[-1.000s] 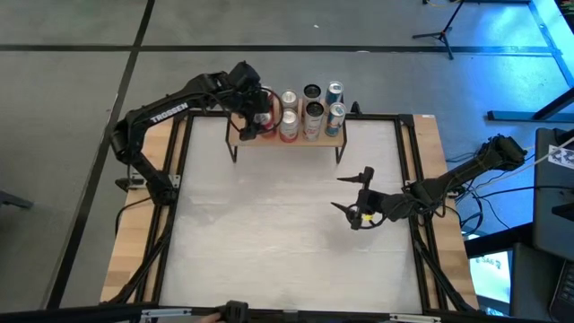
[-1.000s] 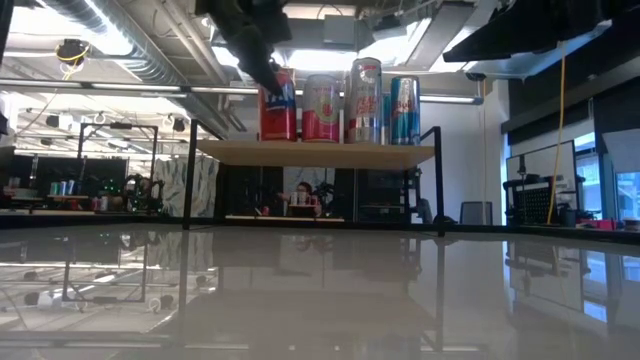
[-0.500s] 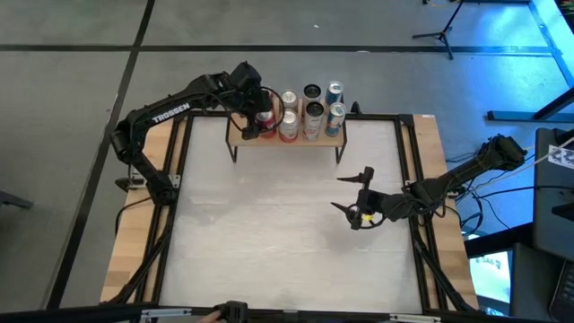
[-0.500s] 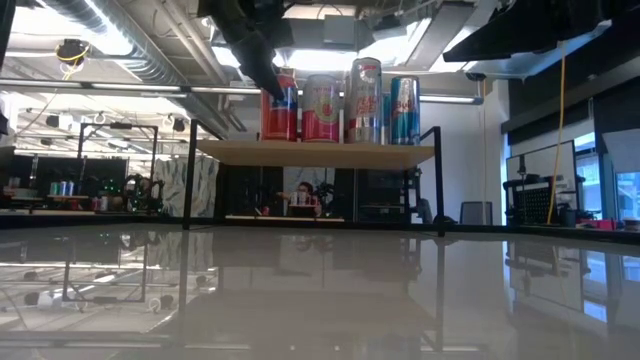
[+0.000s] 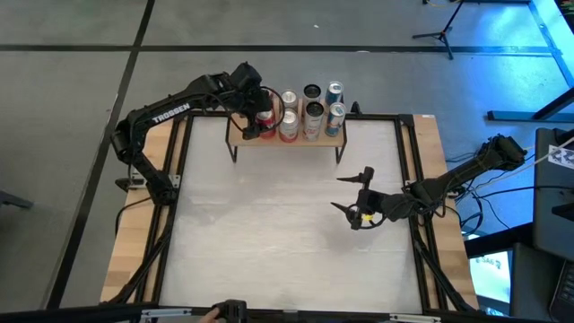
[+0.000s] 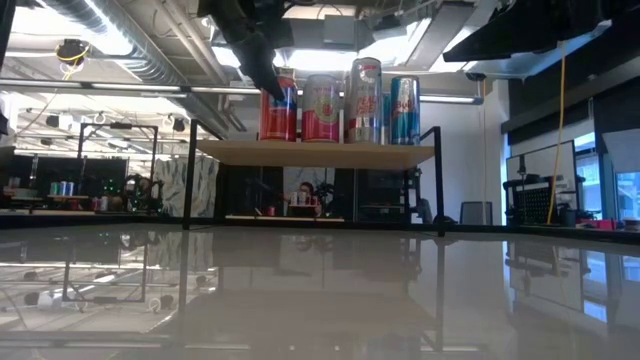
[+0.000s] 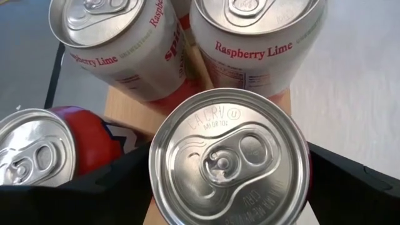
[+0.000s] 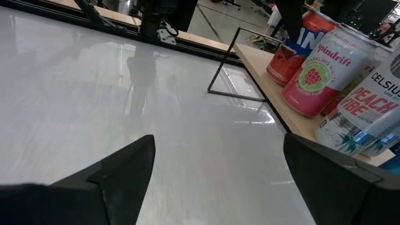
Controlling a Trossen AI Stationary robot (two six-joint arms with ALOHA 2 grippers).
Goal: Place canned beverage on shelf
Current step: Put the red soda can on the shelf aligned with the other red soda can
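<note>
1 red can stands on the shelf at its left end beside 2 Spindrift cans, left gripper open around it, right gripper spread idle well clear; careless withdrawal could topple neighbours.

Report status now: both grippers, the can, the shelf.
Left gripper open around red can, standing on shelf. Right gripper open, idle over table. Several other cans alongside.

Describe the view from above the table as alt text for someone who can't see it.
Seen from above, the left pincer sits over a red drink can at the left end of a low light-wood shelf holding a cluster of upright cans. The right pincer hovers open over the white tabletop, holding nothing.
</note>
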